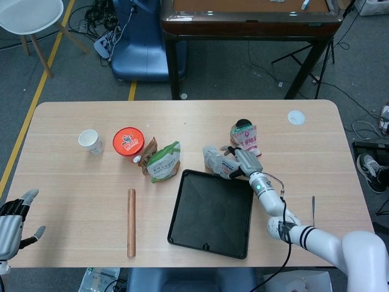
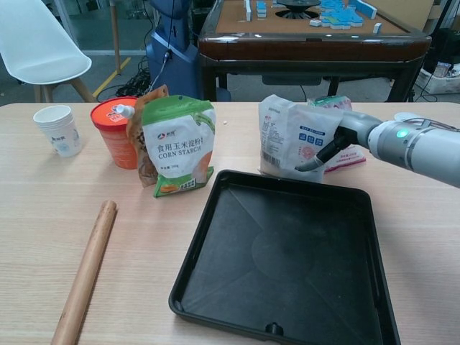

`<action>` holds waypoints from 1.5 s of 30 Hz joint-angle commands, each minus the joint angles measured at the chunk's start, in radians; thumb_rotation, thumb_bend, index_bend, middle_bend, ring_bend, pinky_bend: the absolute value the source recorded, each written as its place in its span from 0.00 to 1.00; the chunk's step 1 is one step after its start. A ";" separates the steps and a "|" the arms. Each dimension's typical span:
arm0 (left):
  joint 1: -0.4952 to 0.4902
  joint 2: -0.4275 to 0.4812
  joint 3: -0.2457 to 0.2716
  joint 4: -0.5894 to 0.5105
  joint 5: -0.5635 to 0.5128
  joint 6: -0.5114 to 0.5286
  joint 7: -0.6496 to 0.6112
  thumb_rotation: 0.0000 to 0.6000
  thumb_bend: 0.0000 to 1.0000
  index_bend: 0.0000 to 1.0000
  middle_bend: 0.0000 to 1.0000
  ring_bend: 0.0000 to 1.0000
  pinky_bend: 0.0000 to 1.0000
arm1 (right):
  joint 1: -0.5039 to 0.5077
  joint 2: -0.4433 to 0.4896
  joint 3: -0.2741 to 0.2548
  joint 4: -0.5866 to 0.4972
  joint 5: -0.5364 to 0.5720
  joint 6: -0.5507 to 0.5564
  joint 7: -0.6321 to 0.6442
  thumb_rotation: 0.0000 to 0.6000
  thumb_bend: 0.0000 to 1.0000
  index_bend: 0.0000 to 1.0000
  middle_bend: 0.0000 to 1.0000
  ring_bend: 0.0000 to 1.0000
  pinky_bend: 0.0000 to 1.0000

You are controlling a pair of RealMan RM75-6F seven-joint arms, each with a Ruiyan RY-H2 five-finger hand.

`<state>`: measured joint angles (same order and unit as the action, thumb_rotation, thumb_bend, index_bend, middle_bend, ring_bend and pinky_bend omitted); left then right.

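My right hand has its fingers open around the white bag, not yet closed on it, which stands upright, long axis vertical, printed front facing the chest camera. It sits on the tabletop just behind the far edge of the black tray, with a pink bag right behind it. My left hand hangs off the near left corner, fingers spread, holding nothing.

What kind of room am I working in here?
Probably a lab or office workspace, not a kitchen: a wooden table on grey floor, loose cables by a blue machine base, and a mahjong table behind.
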<state>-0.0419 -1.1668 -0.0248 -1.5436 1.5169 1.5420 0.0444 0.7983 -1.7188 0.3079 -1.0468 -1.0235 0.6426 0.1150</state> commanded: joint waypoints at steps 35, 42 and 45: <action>0.001 0.010 -0.005 -0.016 0.012 0.011 0.008 1.00 0.20 0.12 0.15 0.19 0.17 | 0.030 -0.053 -0.098 0.266 -0.358 0.118 0.384 1.00 1.00 0.72 0.68 0.60 0.76; 0.000 0.012 -0.004 -0.017 0.022 0.015 0.005 1.00 0.20 0.12 0.15 0.19 0.17 | 0.011 0.170 -0.162 0.054 -0.458 0.194 0.246 1.00 1.00 0.77 0.73 0.67 0.80; -0.002 0.009 -0.004 -0.022 0.030 0.018 0.008 1.00 0.20 0.12 0.15 0.19 0.17 | 0.011 0.295 -0.176 -0.091 -0.488 0.208 0.142 1.00 1.00 0.77 0.74 0.67 0.80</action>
<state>-0.0436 -1.1571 -0.0284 -1.5650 1.5464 1.5593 0.0520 0.8156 -1.5536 0.1603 -0.9959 -1.4628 0.8184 0.3674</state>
